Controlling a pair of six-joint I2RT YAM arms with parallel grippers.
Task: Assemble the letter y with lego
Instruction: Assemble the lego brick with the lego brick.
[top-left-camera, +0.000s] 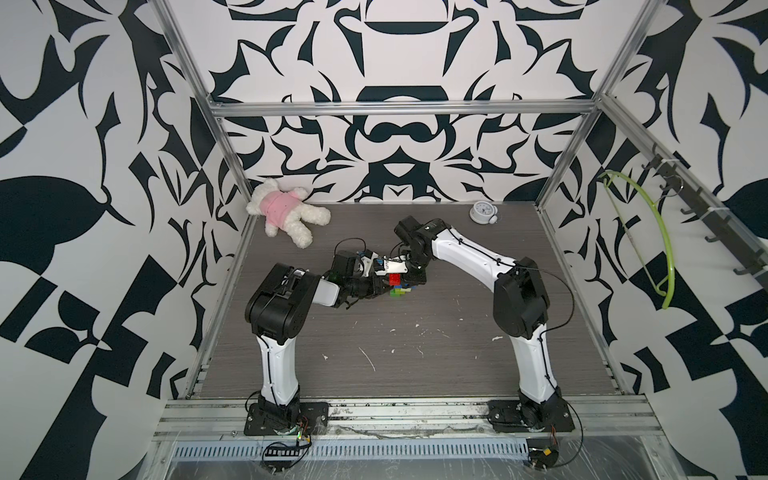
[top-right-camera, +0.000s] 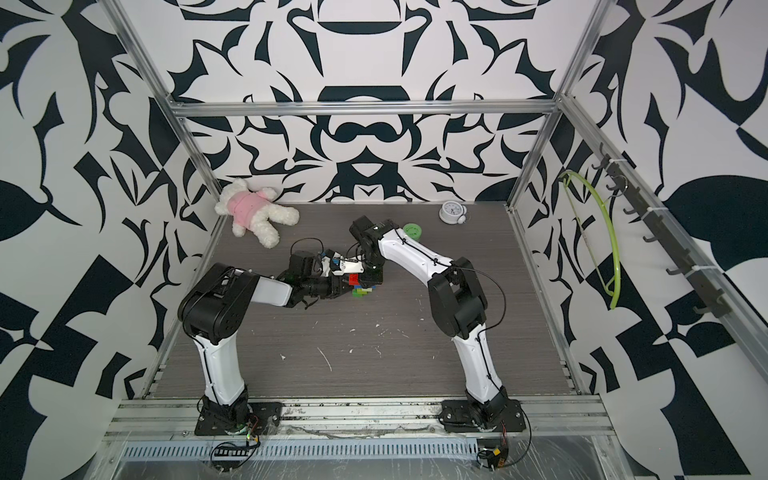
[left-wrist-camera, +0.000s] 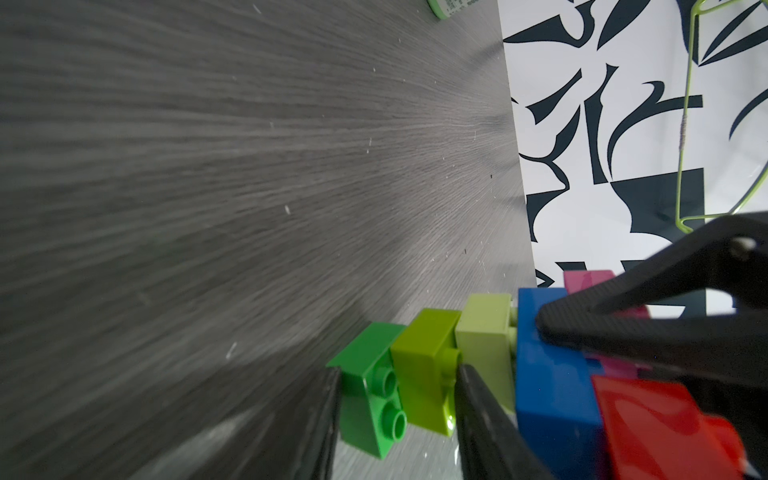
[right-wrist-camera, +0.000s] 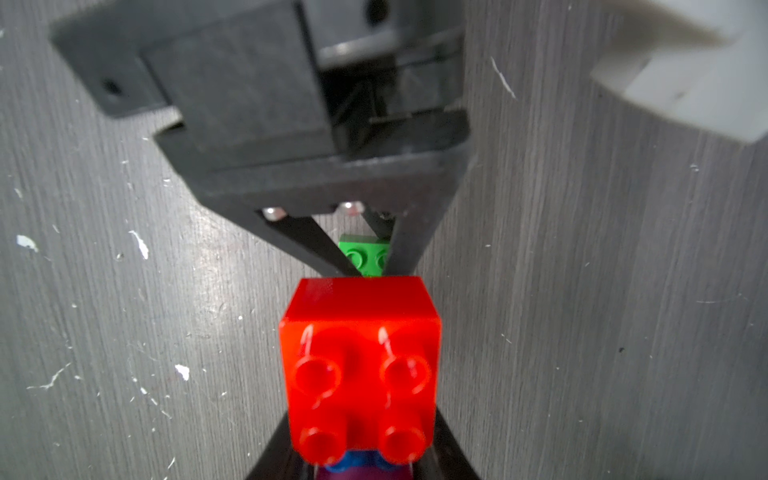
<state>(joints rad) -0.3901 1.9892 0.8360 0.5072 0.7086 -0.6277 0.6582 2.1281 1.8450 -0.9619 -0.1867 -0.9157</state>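
Note:
The letter y (top-left-camera: 400, 286) lies low over the table (top-left-camera: 415, 345) at mid-depth, between both grippers. In the left wrist view its stem runs green (left-wrist-camera: 370, 395), lime (left-wrist-camera: 424, 370), pale lime (left-wrist-camera: 486, 332) into the blue crossbar (left-wrist-camera: 552, 374), with pink (left-wrist-camera: 586, 280) and red (left-wrist-camera: 660, 424) prongs. My left gripper (left-wrist-camera: 399, 386) is shut on the stem, one finger on the green brick and one on the lime. My right gripper (right-wrist-camera: 361, 457) is shut on the crossbar end. The red brick (right-wrist-camera: 359, 365) sits low in the middle of that view, blue and pink just showing under it.
A white plush toy in pink (top-left-camera: 286, 214) lies at the back left. A small white clock (top-left-camera: 482, 212) sits at the back right, a round green tub (top-right-camera: 412, 230) near it. A lime hanger (top-left-camera: 660, 249) hangs on the right wall.

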